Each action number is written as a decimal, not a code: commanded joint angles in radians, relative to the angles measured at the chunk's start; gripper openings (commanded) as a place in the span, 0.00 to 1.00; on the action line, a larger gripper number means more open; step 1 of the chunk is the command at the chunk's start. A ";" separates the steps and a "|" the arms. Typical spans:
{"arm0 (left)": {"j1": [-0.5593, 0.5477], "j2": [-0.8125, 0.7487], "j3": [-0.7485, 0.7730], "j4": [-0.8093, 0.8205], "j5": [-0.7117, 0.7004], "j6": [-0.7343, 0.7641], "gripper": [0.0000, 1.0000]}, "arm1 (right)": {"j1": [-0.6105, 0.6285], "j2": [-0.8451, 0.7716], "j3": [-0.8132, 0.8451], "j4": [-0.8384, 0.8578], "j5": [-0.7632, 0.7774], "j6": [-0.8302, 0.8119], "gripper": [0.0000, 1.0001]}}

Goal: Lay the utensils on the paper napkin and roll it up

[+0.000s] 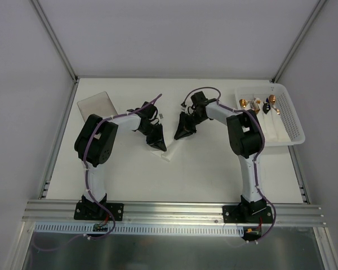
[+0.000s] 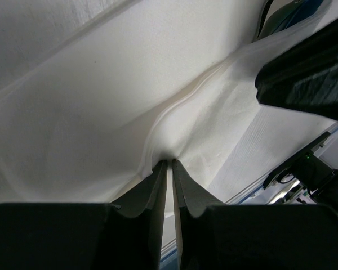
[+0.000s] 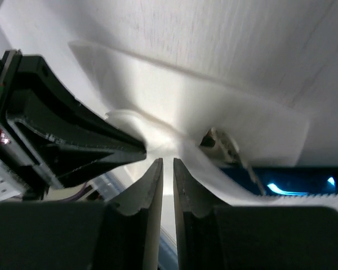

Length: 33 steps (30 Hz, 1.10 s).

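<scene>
Table (image 1: pixel 129 180): one napkin (image 2: pixel 90 146) (two pincers (image 2: pixel 169 163) (image 3: pixel 168 161) pinching).

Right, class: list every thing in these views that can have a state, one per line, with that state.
left claw: shut on the paper napkin
right claw: shut on the paper napkin
paper napkin: creased, draped over the fork
fork: partly covered, tines showing
basket: holds white rolls

From above, the paper napkin (image 1: pixel 164 157) is partly hidden beneath the left pincer (image 1: pixel 161 146) and the right pincer (image 1: pixel 179 135), the cutlery (image 1: pixel 259 104) in the white basket (image 1: pixel 293 120) is too small to tell apart, and the right wrist view shows the fork (image 3: pixel 222 143) blurred, its blue handle half covered.
</scene>
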 commanded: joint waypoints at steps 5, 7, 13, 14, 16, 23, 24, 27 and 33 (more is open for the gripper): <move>0.012 0.070 -0.032 -0.014 -0.120 -0.026 0.10 | -0.025 -0.129 -0.175 0.247 -0.156 0.248 0.17; 0.012 0.069 -0.035 -0.011 -0.120 -0.029 0.10 | -0.022 -0.125 -0.172 0.247 -0.151 0.250 0.17; 0.012 0.069 -0.038 -0.008 -0.123 -0.022 0.10 | -0.014 -0.099 -0.112 0.235 -0.096 0.256 0.17; 0.012 0.067 -0.037 -0.008 -0.123 -0.022 0.10 | -0.011 -0.094 -0.100 0.227 -0.075 0.250 0.17; 0.012 0.066 -0.037 -0.008 -0.126 -0.023 0.10 | -0.004 -0.083 -0.080 0.189 -0.052 0.232 0.17; 0.013 0.066 -0.037 -0.007 -0.129 -0.034 0.10 | 0.015 -0.079 -0.092 0.121 0.008 0.207 0.15; 0.013 0.063 -0.037 -0.005 -0.131 -0.037 0.11 | 0.015 -0.080 -0.111 0.121 0.007 0.206 0.15; 0.013 0.063 -0.038 -0.002 -0.129 -0.039 0.11 | 0.015 -0.091 -0.138 0.121 0.007 0.193 0.15; 0.012 0.061 -0.042 0.003 -0.131 -0.045 0.11 | 0.021 -0.067 -0.148 0.117 0.040 0.176 0.15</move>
